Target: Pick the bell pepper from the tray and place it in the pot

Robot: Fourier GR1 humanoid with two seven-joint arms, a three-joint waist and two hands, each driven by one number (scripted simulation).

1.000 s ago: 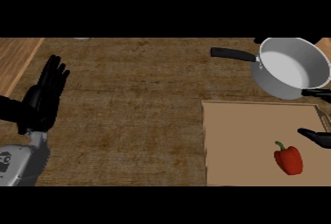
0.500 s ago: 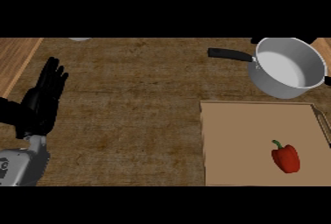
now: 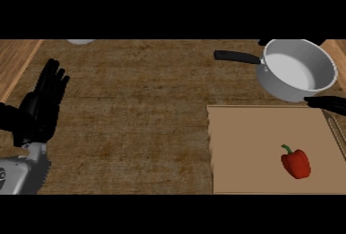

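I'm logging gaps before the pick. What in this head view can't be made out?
- Right hand: cut off by the right edge; finger pose unreadable.
- Pot: a dark part at its top meets the upper band.
- Pale object: only a sliver at the top edge; unidentifiable.
- Tray: its near and right sides run out of view.

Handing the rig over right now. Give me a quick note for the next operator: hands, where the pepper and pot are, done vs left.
Left hand: open, fingers up, resting at the view's left edge, holding nothing.
Right hand: only a dark bit shows at the right edge, beside the pot; can't tell its state.
Bell pepper: lying on the tray, right part, untouched.
Pot: on the counter just beyond the tray, nothing visible inside, handle pointing left.
Done: nothing yet.
Left: grasp the pepper, lift it, place it in the pot.
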